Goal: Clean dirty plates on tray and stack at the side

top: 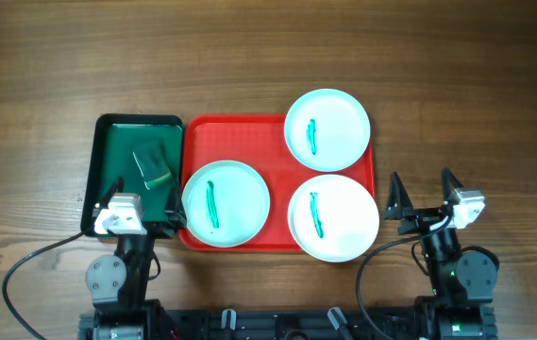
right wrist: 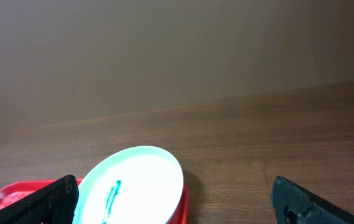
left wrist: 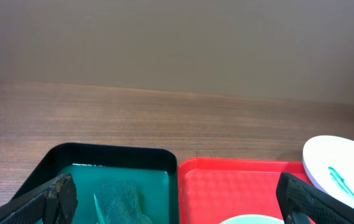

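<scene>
The red tray (top: 249,142) holds three white plates, each with a teal streak: one at the far right (top: 327,129), one at the near left (top: 226,203) and one at the near right (top: 334,216). My left gripper (top: 145,200) is open and empty at the near edge, over the near right part of the green tray. In its wrist view, the open fingers (left wrist: 177,200) frame the red tray (left wrist: 239,186) and a plate (left wrist: 344,168). My right gripper (top: 423,187) is open and empty, right of the tray. Its wrist view (right wrist: 173,202) shows a plate (right wrist: 139,180).
A smaller dark green tray (top: 117,142) sits left of the red tray, touching it, with a green sponge (top: 153,165) in it. Both also show in the left wrist view, tray (left wrist: 114,155) and sponge (left wrist: 121,199). Bare wooden table (top: 476,94) surrounds the trays.
</scene>
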Motion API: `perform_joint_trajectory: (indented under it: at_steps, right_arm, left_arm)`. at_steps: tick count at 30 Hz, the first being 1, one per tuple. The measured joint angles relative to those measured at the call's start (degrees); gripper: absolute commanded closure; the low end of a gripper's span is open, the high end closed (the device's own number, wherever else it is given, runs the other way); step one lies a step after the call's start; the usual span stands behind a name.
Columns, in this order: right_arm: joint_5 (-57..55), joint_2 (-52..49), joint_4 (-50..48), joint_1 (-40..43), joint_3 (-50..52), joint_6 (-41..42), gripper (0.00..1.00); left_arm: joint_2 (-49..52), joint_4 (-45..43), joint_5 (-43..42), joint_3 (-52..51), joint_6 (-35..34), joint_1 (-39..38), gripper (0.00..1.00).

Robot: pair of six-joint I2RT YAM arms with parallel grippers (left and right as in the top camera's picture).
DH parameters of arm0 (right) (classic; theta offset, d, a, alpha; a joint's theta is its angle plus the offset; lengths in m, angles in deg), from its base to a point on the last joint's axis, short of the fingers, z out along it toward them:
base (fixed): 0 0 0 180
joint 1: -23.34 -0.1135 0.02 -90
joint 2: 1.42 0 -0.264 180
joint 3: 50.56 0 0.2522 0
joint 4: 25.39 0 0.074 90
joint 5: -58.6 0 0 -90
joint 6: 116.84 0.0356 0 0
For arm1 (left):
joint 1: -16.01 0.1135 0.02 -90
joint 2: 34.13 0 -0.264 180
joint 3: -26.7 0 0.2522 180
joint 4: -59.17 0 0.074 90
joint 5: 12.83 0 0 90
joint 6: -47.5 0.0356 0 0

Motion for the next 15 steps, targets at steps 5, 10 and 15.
perform_joint_trajectory:
  at_steps: [5,10,15]
  right_arm:
    - [-1.1,0.0,0.0,0.0,0.0,-5.5,0.00]
    - [-1.3,0.0,0.0,0.0,0.0,-7.1,0.00]
    - [-1.3,0.0,0.0,0.0,0.0,-7.1,0.00]
  left_arm:
    - [0.0,0.0,0.0,0.0,0.0,0.0,0.00]
    - [0.0,0.0,0.0,0.0,0.0,0.0,0.00]
    - [0.0,0.0,0.0,0.0,0.0,0.0,0.00]
